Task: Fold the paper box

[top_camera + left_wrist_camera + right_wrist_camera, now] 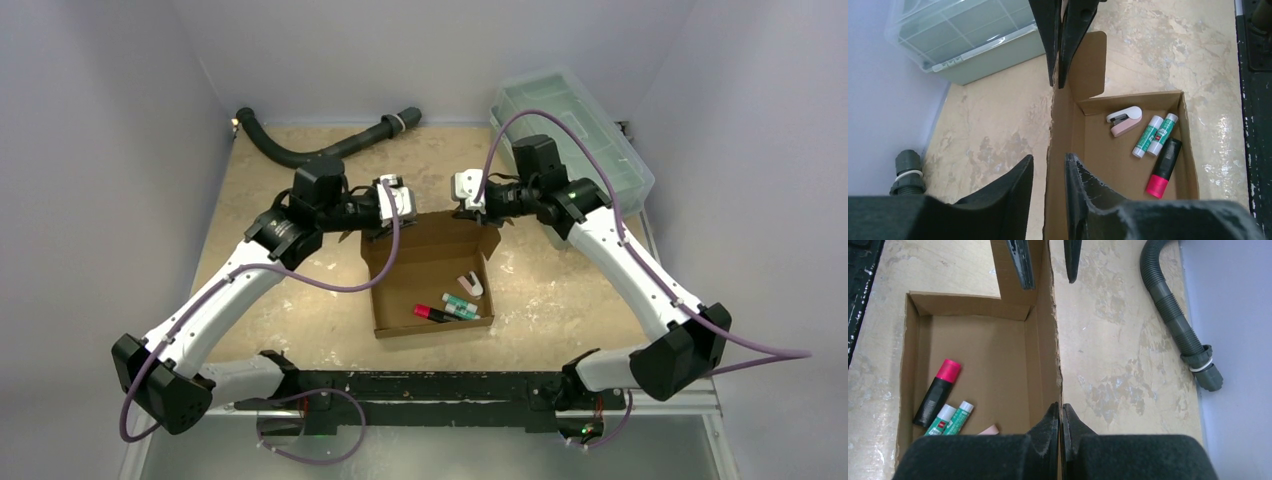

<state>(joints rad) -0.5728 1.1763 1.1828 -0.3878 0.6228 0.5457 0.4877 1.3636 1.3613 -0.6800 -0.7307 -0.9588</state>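
Note:
The paper box (420, 268) is plain brown cardboard and sits open-topped at the table's middle, its tall back wall upright. My right gripper (1061, 411) is shut on the top edge of that wall near the right end; it also shows in the top view (476, 213). My left gripper (1049, 164) straddles the same wall near the left end, one finger on each side with a gap to the cardboard, so it is open. The top view places the left gripper (388, 226) at the box's back left corner. A side flap (1090, 65) stands up at the far corner.
Inside the box lie a pink stapler (1124, 120), two green glue sticks (1155, 135) and a black-and-pink marker (1164, 167). A clear greenish plastic bin (570, 125) stands at the back right. A dark corrugated hose (320, 145) lies along the back left.

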